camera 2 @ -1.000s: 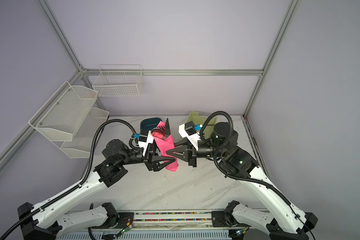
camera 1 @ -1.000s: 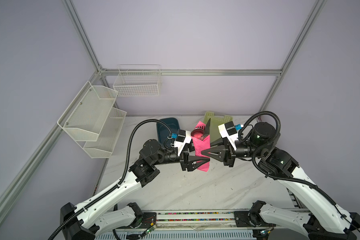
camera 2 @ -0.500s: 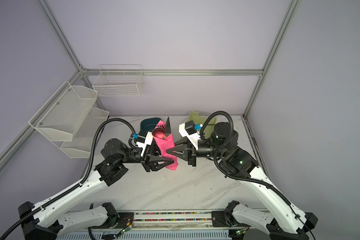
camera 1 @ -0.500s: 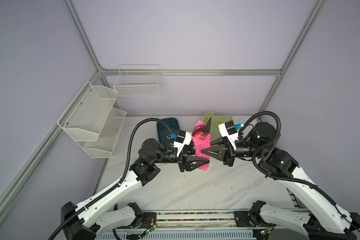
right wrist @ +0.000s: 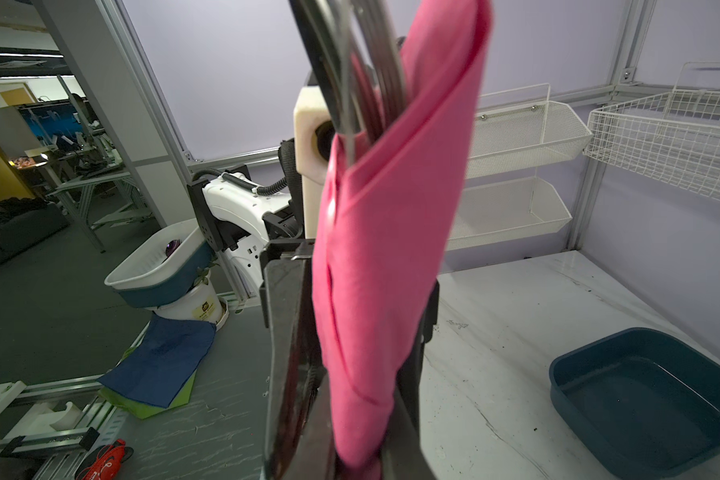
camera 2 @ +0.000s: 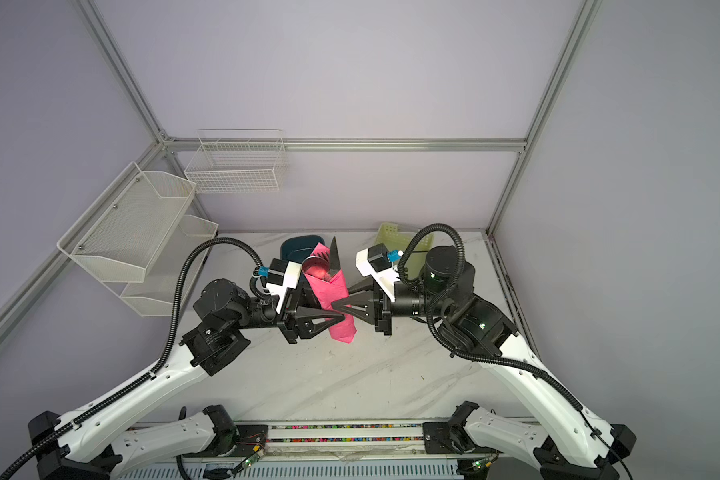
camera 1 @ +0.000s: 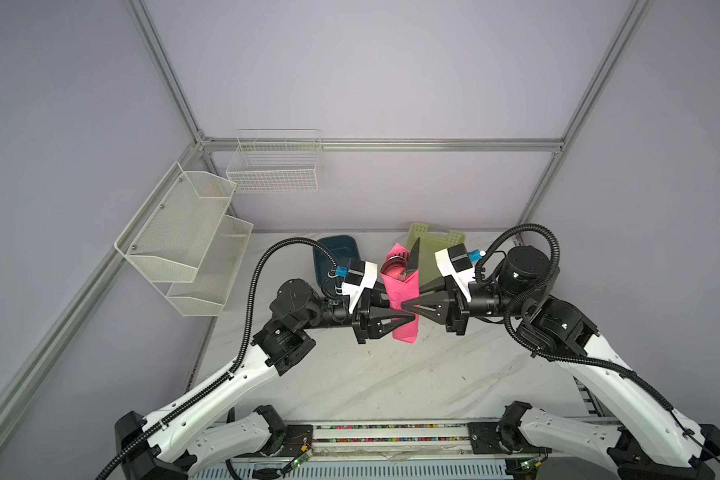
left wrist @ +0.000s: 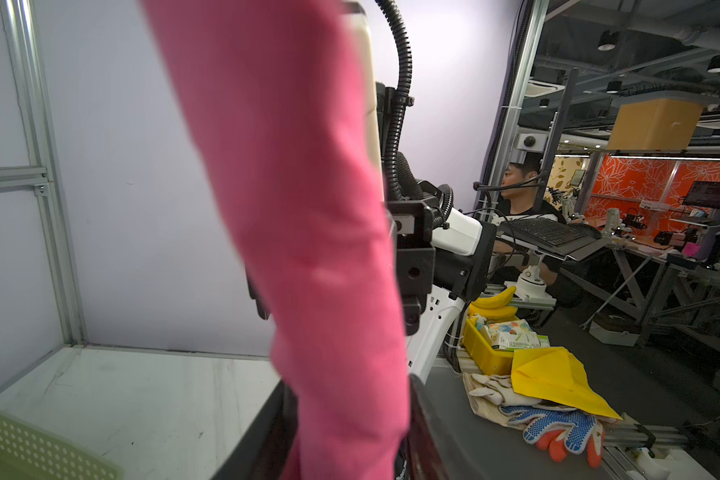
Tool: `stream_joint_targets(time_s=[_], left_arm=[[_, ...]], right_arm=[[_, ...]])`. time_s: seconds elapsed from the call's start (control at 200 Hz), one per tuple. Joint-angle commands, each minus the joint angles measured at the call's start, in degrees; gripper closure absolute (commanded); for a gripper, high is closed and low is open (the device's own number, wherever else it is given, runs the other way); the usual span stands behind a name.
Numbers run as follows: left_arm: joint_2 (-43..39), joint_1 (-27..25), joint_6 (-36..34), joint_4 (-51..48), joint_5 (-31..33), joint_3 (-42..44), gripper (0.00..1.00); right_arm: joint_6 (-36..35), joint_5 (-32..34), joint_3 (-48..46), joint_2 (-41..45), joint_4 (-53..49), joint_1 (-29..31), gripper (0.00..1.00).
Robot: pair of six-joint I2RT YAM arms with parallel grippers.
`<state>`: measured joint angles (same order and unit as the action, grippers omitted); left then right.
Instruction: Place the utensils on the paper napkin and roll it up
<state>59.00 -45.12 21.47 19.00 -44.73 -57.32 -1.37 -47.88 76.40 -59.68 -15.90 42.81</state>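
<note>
The right hand (camera 1: 410, 298) is pinched narrow on the paper napkin (camera 1: 405, 330), gripping the pink roll about halfway up its length. The left hand (camera 1: 400, 307) meets it from the opposite side at almost the same height. In the left wrist view its dark fingers (left wrist: 422, 436) stand close against both sides of the roll, but I cannot tell whether they press it.

The napkin is wrapped into a tube and held nearly upright above the worktop (camera 1: 391, 382), leaning a little. The shiny heads of the utensils (right wrist: 346, 83) stick out of its open upper end, and in both top views a spoon bowl (camera 2: 316, 268) shows there.

The roll hangs just beside the teal tub (camera 1: 337, 253), on the side nearer the right arm. The pale green basket (camera 1: 437, 245) lies farther from the tub, beyond the roll.
</note>
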Motion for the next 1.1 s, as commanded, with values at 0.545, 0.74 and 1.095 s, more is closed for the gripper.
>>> stream_joint_targets(time_s=[0.545,0.74,1.095], left_arm=[[-2.1,-0.2,-1.7,0.5,-1.9,-2.3,0.47],[-1.8,-0.3,-1.3,1.7,-2.3,-1.9,0.53],[-2.2,-0.3,-1.7,1.8,-2.5,-2.0,0.57]], right_arm=[[-0.5,1.5,3.8,0.9,2.3,-0.3,1.00],[-0.4,2.2,3.6,1.0,2.4,-0.3,1.00],[0.2,3.0,4.1,0.2,2.1,-0.3,1.00]])
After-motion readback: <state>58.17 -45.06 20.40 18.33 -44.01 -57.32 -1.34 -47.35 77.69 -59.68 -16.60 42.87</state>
